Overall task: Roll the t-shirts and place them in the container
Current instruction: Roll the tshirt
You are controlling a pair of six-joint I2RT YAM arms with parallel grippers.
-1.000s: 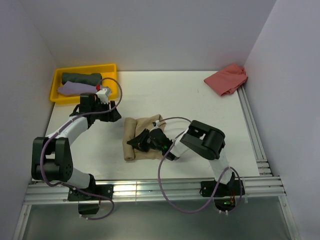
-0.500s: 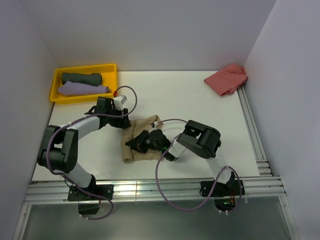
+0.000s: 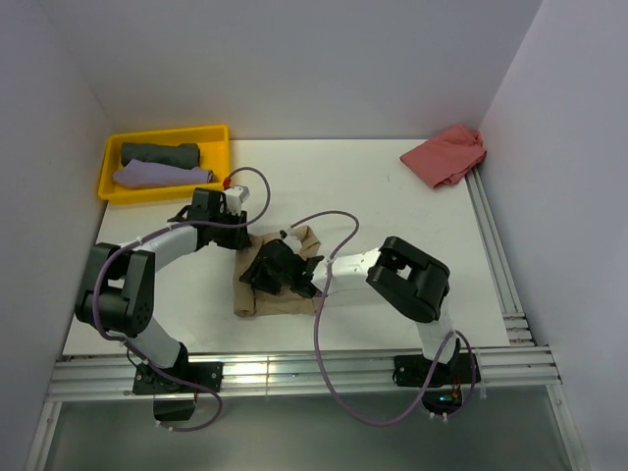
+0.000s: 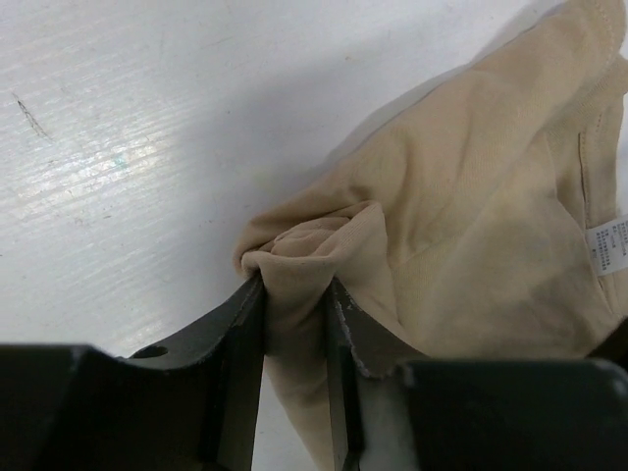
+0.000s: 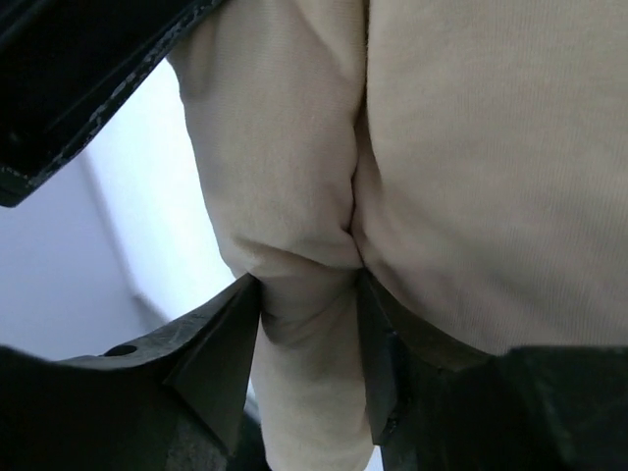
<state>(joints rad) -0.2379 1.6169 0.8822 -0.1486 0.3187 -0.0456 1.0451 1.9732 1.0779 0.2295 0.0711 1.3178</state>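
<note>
On the white table (image 3: 392, 216) near a yellow tray (image 3: 165, 130), the tan t-shirt (image 4: 471, 196) is pinched by the left gripper (image 4: 294, 294) and the right gripper (image 5: 309, 294); its tag (image 4: 613, 243) cannot be read.

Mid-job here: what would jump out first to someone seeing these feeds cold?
At mid-table, the left claw and right claw each pinch a fold of the bunched tan-beige soft cloth t-shirt. Next come the bright yellow plastic tray at the far left corner, holding two rolled tees, and the crumpled salmon-red cloth t-shirt at the far right edge.

Tray (image 3: 167, 131) back left; t-shirt (image 3: 253, 300) at centre
</note>
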